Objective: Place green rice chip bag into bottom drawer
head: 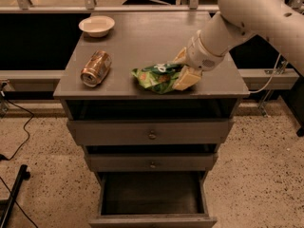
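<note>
1. Your one chip bag (pixel 156 77), crumpled green foil with white lettering, lies near-right on the cabinet top (pixel 142 37).
2. The gripper (pixel 183 70) is at its right end; you cannot tell whether it grips.
3. You have one can (pixel 95 68), one bowl (pixel 96 25) and three drawers, with the bottom drawer (pixel 152 220) open.

Cream gripper (pixel 180 71), centre-right of the frame, at the bright green rice chip bag (pixel 154 77) with white lettering; gold-brown can (pixel 96 68); white bowl (pixel 97 25); grey worktop (pixel 142 37).

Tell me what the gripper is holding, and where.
Cannot be told: the gripper sits at one end of the green chip bag, which lies on the cabinet top.
</note>
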`<state>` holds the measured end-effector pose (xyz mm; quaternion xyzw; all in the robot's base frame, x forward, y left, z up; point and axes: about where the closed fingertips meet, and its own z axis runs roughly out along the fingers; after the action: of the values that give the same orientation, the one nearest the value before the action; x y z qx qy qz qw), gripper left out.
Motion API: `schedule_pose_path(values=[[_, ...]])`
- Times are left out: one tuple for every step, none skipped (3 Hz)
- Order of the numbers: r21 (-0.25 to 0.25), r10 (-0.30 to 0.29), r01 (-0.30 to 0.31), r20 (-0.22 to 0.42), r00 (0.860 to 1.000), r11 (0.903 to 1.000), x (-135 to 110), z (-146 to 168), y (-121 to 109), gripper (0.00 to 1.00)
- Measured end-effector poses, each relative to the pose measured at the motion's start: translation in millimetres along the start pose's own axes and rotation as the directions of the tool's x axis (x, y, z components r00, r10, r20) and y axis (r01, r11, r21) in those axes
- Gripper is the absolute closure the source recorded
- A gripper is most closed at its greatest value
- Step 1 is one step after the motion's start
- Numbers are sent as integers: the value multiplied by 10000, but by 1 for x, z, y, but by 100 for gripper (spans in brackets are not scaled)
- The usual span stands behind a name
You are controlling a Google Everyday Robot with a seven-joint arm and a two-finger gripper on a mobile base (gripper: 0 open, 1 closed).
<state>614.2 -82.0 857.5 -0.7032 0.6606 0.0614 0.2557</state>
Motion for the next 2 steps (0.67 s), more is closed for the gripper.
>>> schedule_pose_path(values=[[-8, -458, 464, 1337, 9900, 9989, -28, -27, 28, 96], [34, -226, 224, 2060, 9783, 9997, -48, -55, 81, 100]])
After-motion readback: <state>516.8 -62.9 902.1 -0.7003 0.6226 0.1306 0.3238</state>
